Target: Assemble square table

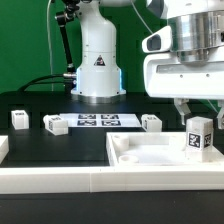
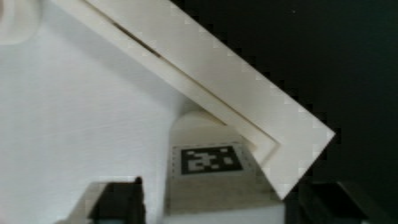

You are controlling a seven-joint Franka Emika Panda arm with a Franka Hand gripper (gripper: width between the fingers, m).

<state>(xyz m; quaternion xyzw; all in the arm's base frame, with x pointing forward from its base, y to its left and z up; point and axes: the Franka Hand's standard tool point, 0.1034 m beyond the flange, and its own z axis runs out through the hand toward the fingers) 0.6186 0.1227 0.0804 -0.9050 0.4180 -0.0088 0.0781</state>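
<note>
The square table's white slab [image 1: 150, 152] lies at the front on the exterior view's right, its raised rim showing. One white tagged leg [image 1: 198, 136] stands upright in the slab's corner on that side; the wrist view shows the same leg [image 2: 210, 148] beside the rim's corner [image 2: 267, 110]. My gripper [image 1: 200, 110] hangs just above this leg. In the wrist view the gripper [image 2: 222, 205] is open, with a dark finger [image 2: 118, 202] on either side of the leg and a gap at each. Three more legs [image 1: 20, 120], [image 1: 55, 124], [image 1: 152, 122] lie on the black table behind.
The marker board [image 1: 97, 121] lies flat in front of the robot's base [image 1: 97, 70]. A long low white border wall [image 1: 50, 182] runs along the front edge. A green backdrop stands behind.
</note>
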